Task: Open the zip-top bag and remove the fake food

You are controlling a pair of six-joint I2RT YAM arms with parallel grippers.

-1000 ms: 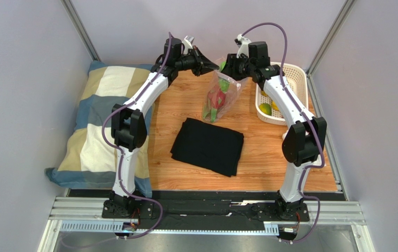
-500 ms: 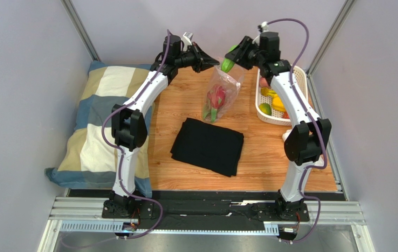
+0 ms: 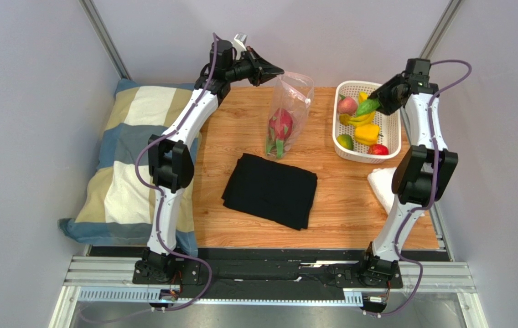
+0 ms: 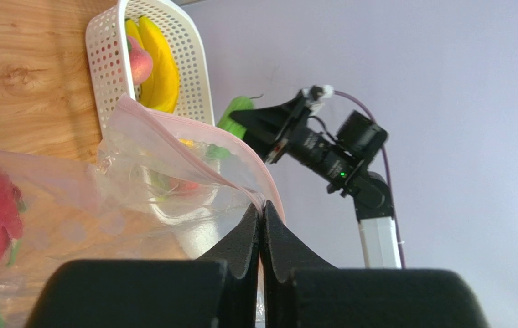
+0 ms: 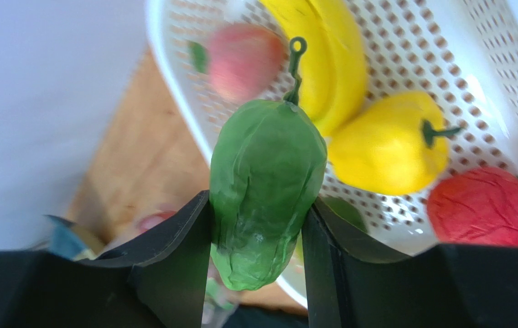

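Wooden table (image 3: pixel 351 205): left gripper (image 4: pixel 262 213) pinches the bag (image 3: pixel 296 97) rim, holding it upright with a pink fruit (image 3: pixel 281 124) inside. Right gripper (image 3: pixel 371 106) clamps a green piece (image 5: pixel 265 184) above the basket (image 5: pixel 460 55). Released off-centre, it could bounce out; the thin rim could slip free.

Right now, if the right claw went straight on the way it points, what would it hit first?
Probably the bananas in the white basket; the green fruit in the right gripper would touch first. Depth is unclear.

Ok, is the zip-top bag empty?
No, a pink-red spiky fruit sits inside the clear zip-top bag.
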